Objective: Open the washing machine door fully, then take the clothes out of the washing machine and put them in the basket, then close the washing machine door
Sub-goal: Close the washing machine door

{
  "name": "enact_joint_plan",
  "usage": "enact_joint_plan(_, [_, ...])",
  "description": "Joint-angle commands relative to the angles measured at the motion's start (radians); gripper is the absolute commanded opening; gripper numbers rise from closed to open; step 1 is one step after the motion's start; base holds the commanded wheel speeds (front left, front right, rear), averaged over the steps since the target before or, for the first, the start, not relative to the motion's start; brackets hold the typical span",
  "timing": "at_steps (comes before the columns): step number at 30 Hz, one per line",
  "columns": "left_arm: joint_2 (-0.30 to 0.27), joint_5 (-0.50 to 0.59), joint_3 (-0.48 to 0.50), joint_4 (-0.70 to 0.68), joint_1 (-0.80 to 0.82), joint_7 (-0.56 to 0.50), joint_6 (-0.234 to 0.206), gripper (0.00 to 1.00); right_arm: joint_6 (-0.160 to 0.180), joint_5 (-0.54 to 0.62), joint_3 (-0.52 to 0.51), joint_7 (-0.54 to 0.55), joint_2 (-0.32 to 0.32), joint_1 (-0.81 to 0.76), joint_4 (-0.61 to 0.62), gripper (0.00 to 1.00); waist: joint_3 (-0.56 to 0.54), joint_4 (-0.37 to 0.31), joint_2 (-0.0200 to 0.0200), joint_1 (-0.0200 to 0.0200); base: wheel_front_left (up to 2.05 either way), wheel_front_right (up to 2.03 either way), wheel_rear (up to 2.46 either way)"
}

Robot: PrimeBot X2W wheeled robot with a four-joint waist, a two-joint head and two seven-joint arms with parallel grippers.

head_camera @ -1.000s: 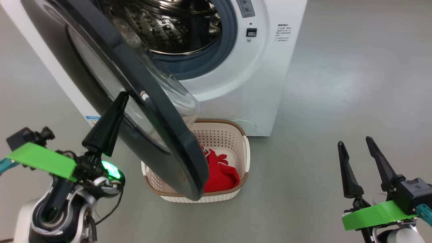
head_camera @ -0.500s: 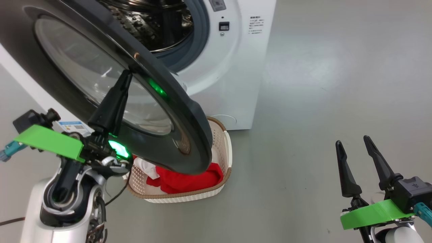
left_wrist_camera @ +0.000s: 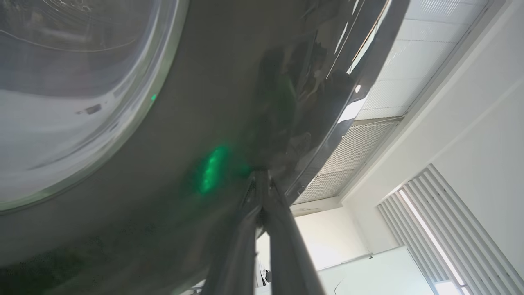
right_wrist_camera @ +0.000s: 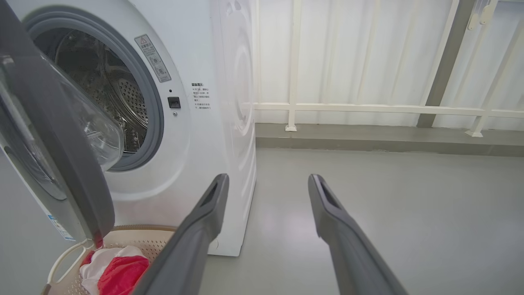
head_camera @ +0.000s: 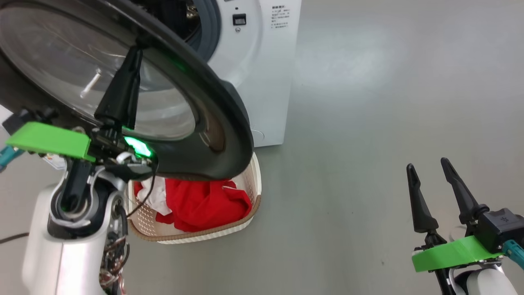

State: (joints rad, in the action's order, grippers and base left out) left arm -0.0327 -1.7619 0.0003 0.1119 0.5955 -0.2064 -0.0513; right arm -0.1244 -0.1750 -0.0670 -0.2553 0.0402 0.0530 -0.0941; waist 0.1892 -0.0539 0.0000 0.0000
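Glossy black plastic is what the left gripper (head_camera: 135,53) has to push on. Its two fingers are pressed together, holding nothing, with the tips laid against the rim of the washing machine door (head_camera: 229,123), which stands partway across the mouth of the washing machine (head_camera: 270,82). On so slick a curve the tips could skate off toward the glass, leaving the door short of its latch. The basket (head_camera: 196,237) sits on the floor just beside the machine's front, under the door's lower edge, with the clothes (head_camera: 196,205) heaped inside (the drum looks empty from the right wrist view). A raised fold might snag the passing rim. The right gripper (head_camera: 426,163) hangs spread wide and empty, well apart.
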Motion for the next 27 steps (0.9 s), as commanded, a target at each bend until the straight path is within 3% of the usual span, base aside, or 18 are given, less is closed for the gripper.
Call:
enact_joint_plan(1, [-0.018,0.0,0.022,-0.006,0.05,0.011,0.016,0.0,-0.006,0.0,0.024,-0.006,0.01,0.043,0.026,1.0,0.022,-0.015,0.0,0.0,0.0,0.0,0.0])
enact_joint_plan(27, [-0.031,0.017,0.042,0.224,0.305,0.044,0.118,0.0,-0.006,-0.006,0.026,-0.006,0.01,0.096,0.032,1.0,0.133,-0.086,0.0,0.0,0.0,0.0,0.0])
